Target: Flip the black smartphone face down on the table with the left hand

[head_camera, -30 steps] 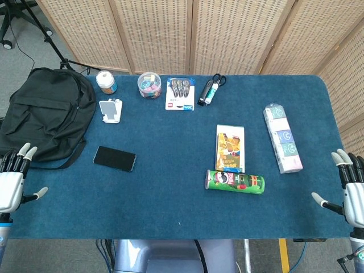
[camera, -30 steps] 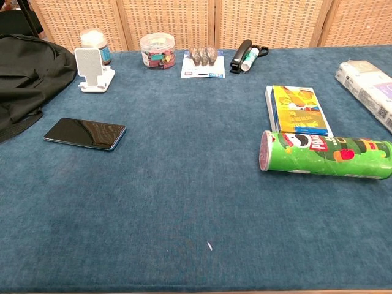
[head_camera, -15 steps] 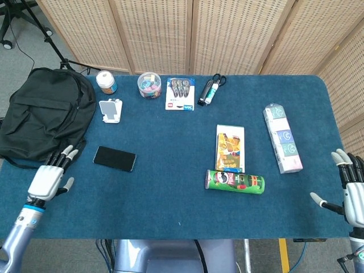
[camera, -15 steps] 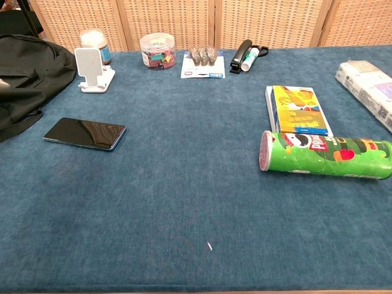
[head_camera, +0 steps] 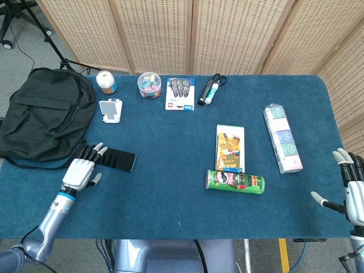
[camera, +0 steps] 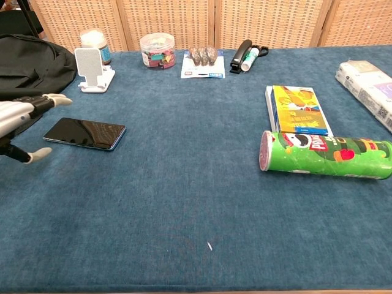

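The black smartphone (head_camera: 118,160) (camera: 86,133) lies flat, screen up, on the blue table's left side. My left hand (head_camera: 83,169) (camera: 21,122) is down low at the phone's left end with its fingers spread, the fingertips (head_camera: 98,149) reaching over that end in the head view. It holds nothing. In the chest view it is beside the phone, thumb pointing down toward the cloth. Off the table's right front corner, my right hand (head_camera: 352,190) stays open with fingers apart; the chest view does not show it.
A black backpack (head_camera: 42,116) lies left of the phone. A white phone stand (head_camera: 110,110), a jar (head_camera: 106,82), a clip tub (head_camera: 149,85) and a stapler pack (head_camera: 180,93) line the back. A green chips can (head_camera: 235,182), yellow box (head_camera: 230,148) and tissue pack (head_camera: 282,136) sit right.
My left hand has moved from off the table's left front edge, rightward and forward, up to the phone's left end. The phone and my right hand have stayed put.
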`<action>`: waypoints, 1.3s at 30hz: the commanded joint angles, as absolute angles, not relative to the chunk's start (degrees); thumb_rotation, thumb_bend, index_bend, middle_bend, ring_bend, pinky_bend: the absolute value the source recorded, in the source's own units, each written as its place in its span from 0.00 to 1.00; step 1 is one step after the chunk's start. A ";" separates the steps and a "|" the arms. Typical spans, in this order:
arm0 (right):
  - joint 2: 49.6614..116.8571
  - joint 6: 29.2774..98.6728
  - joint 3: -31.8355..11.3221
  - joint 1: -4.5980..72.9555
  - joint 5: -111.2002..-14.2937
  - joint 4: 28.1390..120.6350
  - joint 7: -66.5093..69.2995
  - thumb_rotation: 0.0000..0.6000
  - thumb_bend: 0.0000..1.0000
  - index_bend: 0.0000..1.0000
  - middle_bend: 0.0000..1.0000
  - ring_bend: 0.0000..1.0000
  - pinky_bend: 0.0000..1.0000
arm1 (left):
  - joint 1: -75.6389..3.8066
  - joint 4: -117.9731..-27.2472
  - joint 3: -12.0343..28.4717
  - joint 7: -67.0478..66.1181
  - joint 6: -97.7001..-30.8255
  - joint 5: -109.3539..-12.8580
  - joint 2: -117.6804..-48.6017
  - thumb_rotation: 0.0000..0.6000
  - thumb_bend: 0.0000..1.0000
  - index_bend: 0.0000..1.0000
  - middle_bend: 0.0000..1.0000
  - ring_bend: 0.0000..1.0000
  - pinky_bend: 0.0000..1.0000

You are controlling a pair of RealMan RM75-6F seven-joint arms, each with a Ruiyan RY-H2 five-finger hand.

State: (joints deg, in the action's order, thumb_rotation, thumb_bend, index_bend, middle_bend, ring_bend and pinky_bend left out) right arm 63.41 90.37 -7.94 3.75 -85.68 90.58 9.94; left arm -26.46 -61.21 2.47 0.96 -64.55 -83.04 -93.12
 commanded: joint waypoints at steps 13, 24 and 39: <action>63.33 89.81 -8.29 3.84 -84.71 90.40 10.45 1.00 0.00 0.05 0.00 0.00 0.00 | -31.46 -56.09 5.93 -0.08 -57.94 -79.61 -98.28 1.00 0.38 0.00 0.00 0.00 0.00; 63.13 89.58 -8.47 3.84 -84.28 90.40 10.74 1.00 0.00 0.05 0.00 0.00 0.00 | -32.79 -55.08 6.26 -1.38 -54.73 -77.71 -99.34 1.00 0.38 0.00 0.00 0.00 0.00; 63.19 89.48 -8.37 3.86 -84.48 90.42 10.90 1.00 0.00 0.05 0.00 0.00 0.00 | -33.64 -49.85 6.66 0.95 -57.76 -79.12 -102.13 1.00 0.61 0.15 0.00 0.00 0.00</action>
